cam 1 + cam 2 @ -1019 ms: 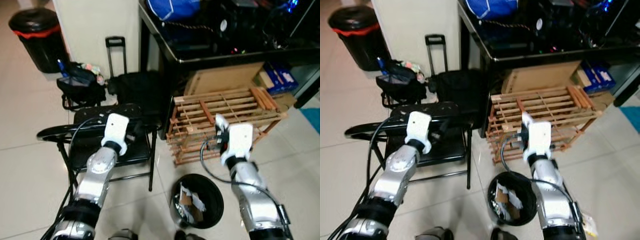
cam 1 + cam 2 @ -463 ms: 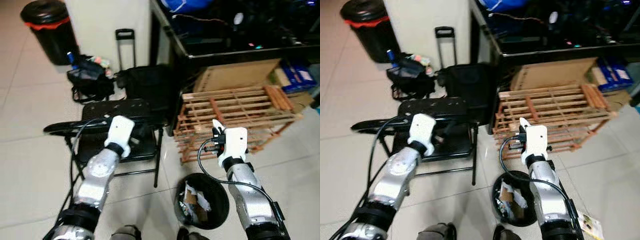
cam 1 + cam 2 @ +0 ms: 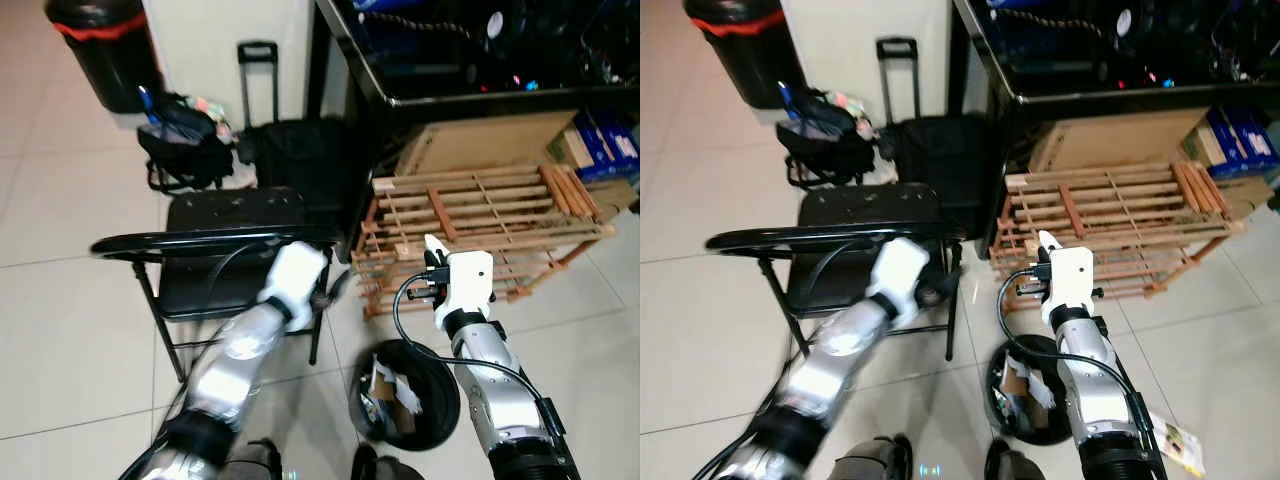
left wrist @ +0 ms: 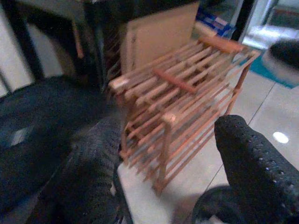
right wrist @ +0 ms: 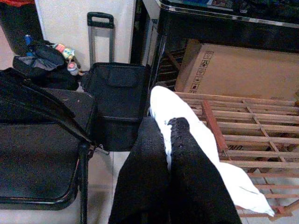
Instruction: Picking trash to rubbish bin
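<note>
Right gripper (image 5: 170, 154) pinches a white scrap of paper (image 5: 187, 135), held up above the round black rubbish bin (image 3: 405, 395).

Its two black fingers (image 5: 154, 182) are squeezed together on the paper, and the long side of the paper runs along them. The bin sits on the pale tiled floor (image 3: 70, 300), below and a bit back toward the robot, so this arm is the nearer one. Next, I think, the paper must come down over the bin. The left gripper (image 4: 163, 154) has its fingers spread apart, near the wooden slatted rack (image 3: 480, 225) and the black folding chair (image 3: 220, 250).
</note>
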